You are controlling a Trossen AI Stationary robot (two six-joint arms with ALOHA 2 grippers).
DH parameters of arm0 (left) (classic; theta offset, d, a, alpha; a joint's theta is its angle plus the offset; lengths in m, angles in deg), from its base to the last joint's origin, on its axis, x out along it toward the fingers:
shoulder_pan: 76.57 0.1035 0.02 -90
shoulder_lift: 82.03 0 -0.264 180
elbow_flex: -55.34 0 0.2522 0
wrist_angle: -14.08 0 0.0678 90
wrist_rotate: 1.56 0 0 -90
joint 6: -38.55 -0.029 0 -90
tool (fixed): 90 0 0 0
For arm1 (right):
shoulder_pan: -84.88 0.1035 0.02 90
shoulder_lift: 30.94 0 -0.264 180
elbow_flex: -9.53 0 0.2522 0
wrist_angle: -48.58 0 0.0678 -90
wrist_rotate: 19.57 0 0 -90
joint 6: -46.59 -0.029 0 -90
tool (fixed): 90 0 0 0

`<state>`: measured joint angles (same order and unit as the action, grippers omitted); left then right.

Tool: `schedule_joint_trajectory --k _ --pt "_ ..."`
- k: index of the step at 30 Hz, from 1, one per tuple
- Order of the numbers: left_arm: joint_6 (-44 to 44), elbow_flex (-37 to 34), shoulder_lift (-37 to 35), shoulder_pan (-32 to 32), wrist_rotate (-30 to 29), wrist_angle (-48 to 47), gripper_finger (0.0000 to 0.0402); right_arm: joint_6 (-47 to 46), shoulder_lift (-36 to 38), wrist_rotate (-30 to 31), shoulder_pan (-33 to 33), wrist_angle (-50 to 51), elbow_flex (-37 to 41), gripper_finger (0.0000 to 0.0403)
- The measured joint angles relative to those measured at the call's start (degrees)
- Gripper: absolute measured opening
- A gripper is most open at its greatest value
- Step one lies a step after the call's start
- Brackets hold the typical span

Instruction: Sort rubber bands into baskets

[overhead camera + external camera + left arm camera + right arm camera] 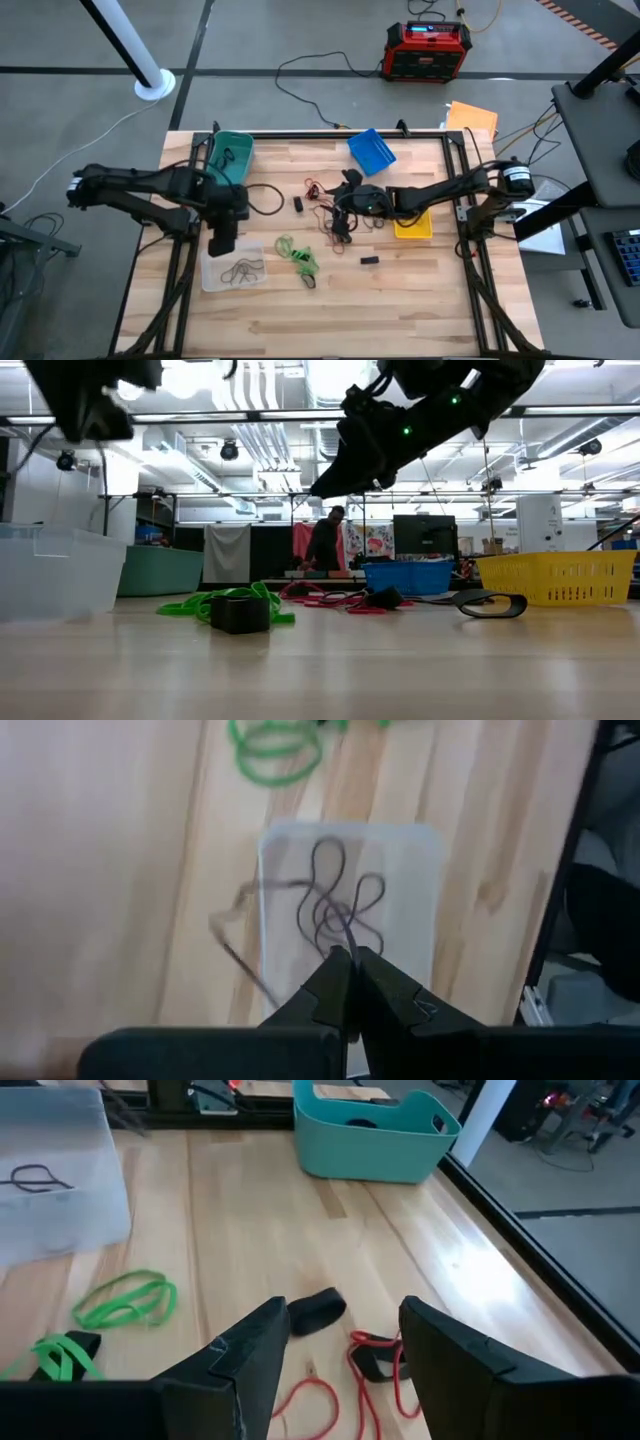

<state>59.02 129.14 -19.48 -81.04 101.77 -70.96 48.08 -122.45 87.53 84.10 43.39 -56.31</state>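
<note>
Left hand (pixel 350 958) above clear basket (pixel 420 850), fingers together, thin dark band (pixel 340 905) dangling into it; may cling on release. Right hand (pixel 345 1345) part open above red bands (pixel 375 1370) mid-counter (pixel 420 300); tangle risks lifting several. Farther off: teal basket (pixel 375 1130).

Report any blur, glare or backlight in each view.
Left wrist view: motion blur over the clear basket and green bands. Low view: bright ceiling lights leave the arms in silhouette. Right wrist view: sheen on the table near its edge. High view: even light.
</note>
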Motion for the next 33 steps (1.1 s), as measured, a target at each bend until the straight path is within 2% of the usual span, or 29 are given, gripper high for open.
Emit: schedule_joint_trajectory --k 4,12,16,18,22,25,29,33 --pt "1.12 -6.33 0.1 0.0 2.08 3.97 0.0 0.01 -0.43 -0.02 0.0 0.37 0.0 0.0187" --pt "5.44 -16.44 0.16 -1.4 16.13 18.3 0.0 0.02 -0.43 0.0 0.0 0.78 0.0 0.0187" --pt "9.0 -18.85 0.15 -3.1 24.35 25.04 0.0 0.0 -0.43 0.0 0.0 0.74 0.0 0.0187" --pt "9.66 -19.36 0.15 -3.79 26.31 26.43 0.0 0.02 -0.43 0.0 0.0 0.78 0.0 0.0187" --pt "10.07 -19.06 0.15 -4.29 25.37 26.55 0.0 0.02 -0.43 0.0 0.0 0.77 0.06 0.0187" --pt "10.02 -18.62 0.15 -4.26 18.76 25.57 0.0 0.0 -0.43 0.0 0.0 0.8 0.07 0.0187" --pt "10.1 -18.48 0.15 -4.28 9.12 18.14 0.0 0.02 -0.43 0.0 0.0 0.77 0.07 0.0187" --pt "11.96 -18.59 0.21 -4.28 4.18 13.5 0.0 0.01 -0.43 0.0 0.0 0.76 0.09 0.0187"
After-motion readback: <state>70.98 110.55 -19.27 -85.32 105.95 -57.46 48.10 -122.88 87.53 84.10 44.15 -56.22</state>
